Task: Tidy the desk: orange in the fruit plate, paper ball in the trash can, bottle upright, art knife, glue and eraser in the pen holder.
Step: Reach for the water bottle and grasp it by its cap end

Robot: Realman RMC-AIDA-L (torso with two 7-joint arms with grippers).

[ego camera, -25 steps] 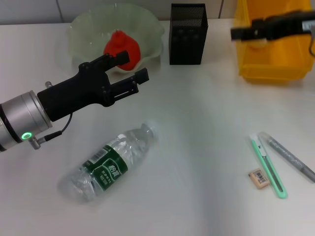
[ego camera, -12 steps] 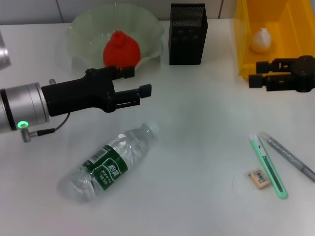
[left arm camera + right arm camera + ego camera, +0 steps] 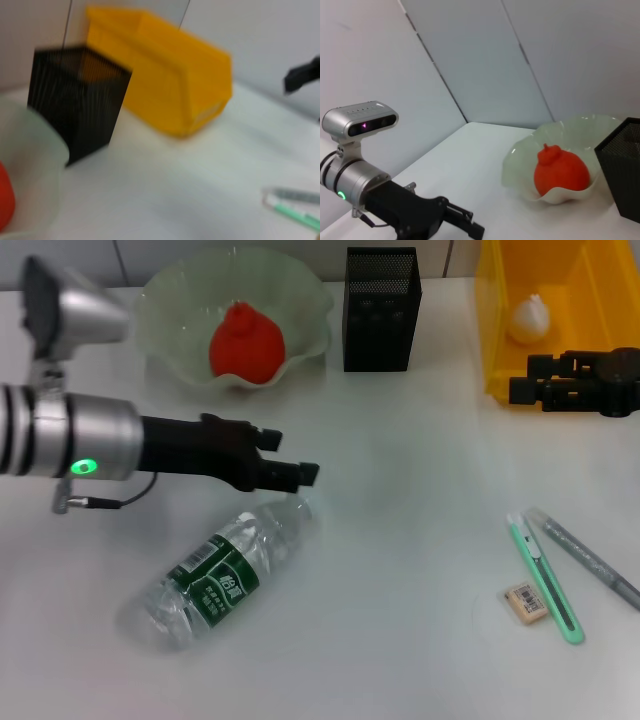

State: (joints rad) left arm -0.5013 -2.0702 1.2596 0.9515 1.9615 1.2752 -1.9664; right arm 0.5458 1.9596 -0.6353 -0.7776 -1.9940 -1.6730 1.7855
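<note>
The bottle [image 3: 222, 573] lies on its side on the white counter [image 3: 400, 540], long axis diagonal, cap end toward the far right and base toward the near left; its dark green label carries white characters too small to read. The left gripper [image 3: 290, 468] hangs just over the cap end, its jaws wide apart and holding nothing. The orange [image 3: 246, 343] sits in the pale green plate [image 3: 165, 300] at the far left, with the black mesh pen holder [image 3: 381, 308] upright beside it. To the right stands the yellow bin [image 3: 500, 330] with the paper ball [image 3: 527, 318] inside. The right gripper [image 3: 525, 380] hovers at the bin's near edge, jaws apart and empty. On the near right, the green knife [image 3: 545, 578] and the grey glue [image 3: 585, 558] lie side by side, both running from far left to near right; the eraser [image 3: 526, 602], bearing a small barcode sticker, lies just beside the knife.
</note>
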